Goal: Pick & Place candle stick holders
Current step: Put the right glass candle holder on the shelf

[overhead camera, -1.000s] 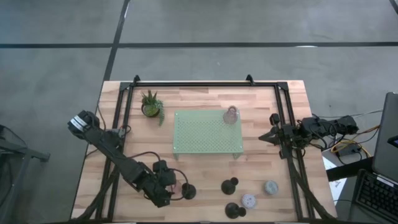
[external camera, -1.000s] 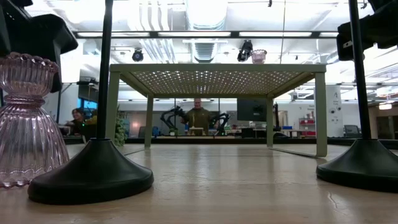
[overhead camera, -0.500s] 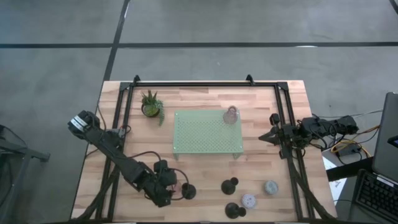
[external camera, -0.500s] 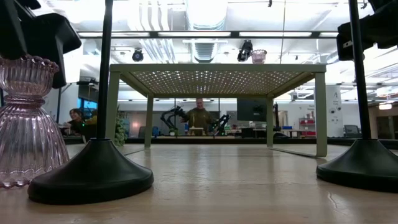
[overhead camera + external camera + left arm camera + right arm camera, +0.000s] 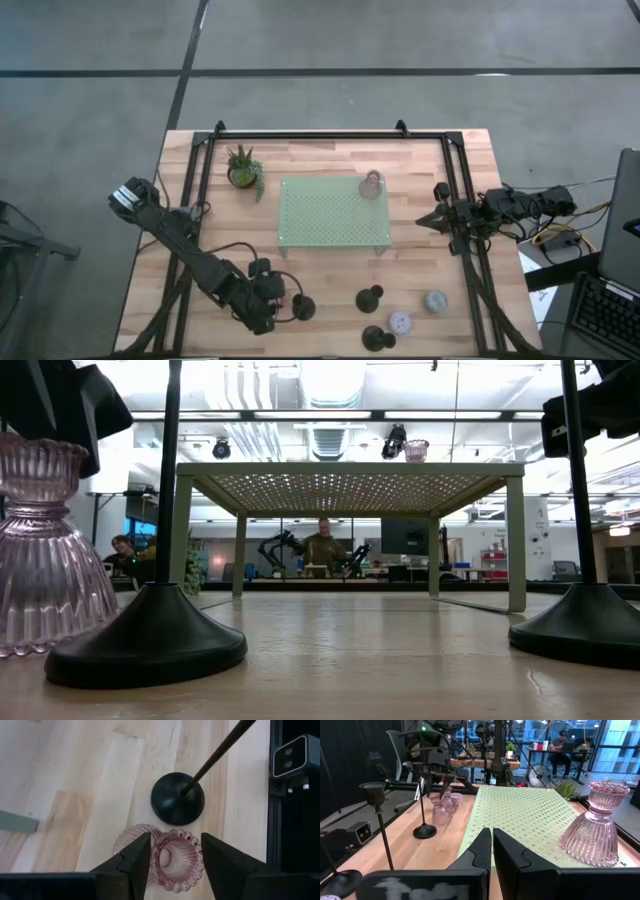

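My left hand (image 5: 172, 862) is hovering low over the near-left part of the counter (image 5: 330, 160), its two fingers (image 5: 132, 862) standing partly open on either side of the cup of a pink glass holder (image 5: 176, 861). I cannot tell whether the pads are touching the glass yet, so I am treating the holder as not secured. My right hand (image 5: 491, 845) is waiting at the right edge of the counter, fingers pressed together and holding nothing.

Working from the largest item down: the pale green perforated tray (image 5: 333, 215) is standing on legs at the counter's centre, and one pink glass holder (image 5: 372, 184) is already sitting on its far right corner. A small potted plant (image 5: 243, 167) is standing off the tray's far left corner. A tall black holder (image 5: 178, 805) with a thin stem is standing just beside my target, its round base almost against the glass. A second piece of pink glass (image 5: 132, 837) is sitting against the target's other side. Further black and pale holders (image 5: 400, 322) are grouped near the counter's front edge, to the right.

To do this step well, I am keeping the cup centred between my fingers and closing gently on the ribbed rim, since glass slips and chips. I am planning a straight vertical lift, because any sideways drift risks toppling the black stem or dragging the neighbouring glass.
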Controlling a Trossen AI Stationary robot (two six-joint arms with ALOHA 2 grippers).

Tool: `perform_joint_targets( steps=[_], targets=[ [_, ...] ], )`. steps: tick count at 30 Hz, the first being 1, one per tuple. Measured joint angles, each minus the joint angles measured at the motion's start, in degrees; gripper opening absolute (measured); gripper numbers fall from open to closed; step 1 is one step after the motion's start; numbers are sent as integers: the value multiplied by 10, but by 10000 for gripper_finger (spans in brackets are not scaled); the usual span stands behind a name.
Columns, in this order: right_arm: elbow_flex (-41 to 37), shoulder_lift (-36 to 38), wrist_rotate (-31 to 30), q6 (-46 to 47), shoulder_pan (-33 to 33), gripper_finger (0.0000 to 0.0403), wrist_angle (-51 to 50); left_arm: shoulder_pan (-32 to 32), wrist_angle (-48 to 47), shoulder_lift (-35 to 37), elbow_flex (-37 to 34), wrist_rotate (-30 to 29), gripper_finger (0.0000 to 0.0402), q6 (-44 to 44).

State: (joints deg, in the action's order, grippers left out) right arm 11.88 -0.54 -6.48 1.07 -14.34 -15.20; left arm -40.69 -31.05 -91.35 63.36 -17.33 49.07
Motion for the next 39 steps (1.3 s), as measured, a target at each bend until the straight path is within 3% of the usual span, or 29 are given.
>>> perform_joint_targets(
  steps=[7, 18, 30, 39],
  targets=[
    [0, 0, 0, 0, 0, 13, 0, 1, -21, 4, 10, 3, 149, -19],
    [0, 0, 0, 0, 0, 13, 0, 11, -62, 3, -7, 1, 149, 52],
    [-4, 0, 0, 1, 0, 13, 0, 18, -98, 34, 12, -16, 238, 62],
    [-4, 0, 0, 2, 0, 13, -4, -9, -65, 25, 20, -14, 263, 64]
  ],
)
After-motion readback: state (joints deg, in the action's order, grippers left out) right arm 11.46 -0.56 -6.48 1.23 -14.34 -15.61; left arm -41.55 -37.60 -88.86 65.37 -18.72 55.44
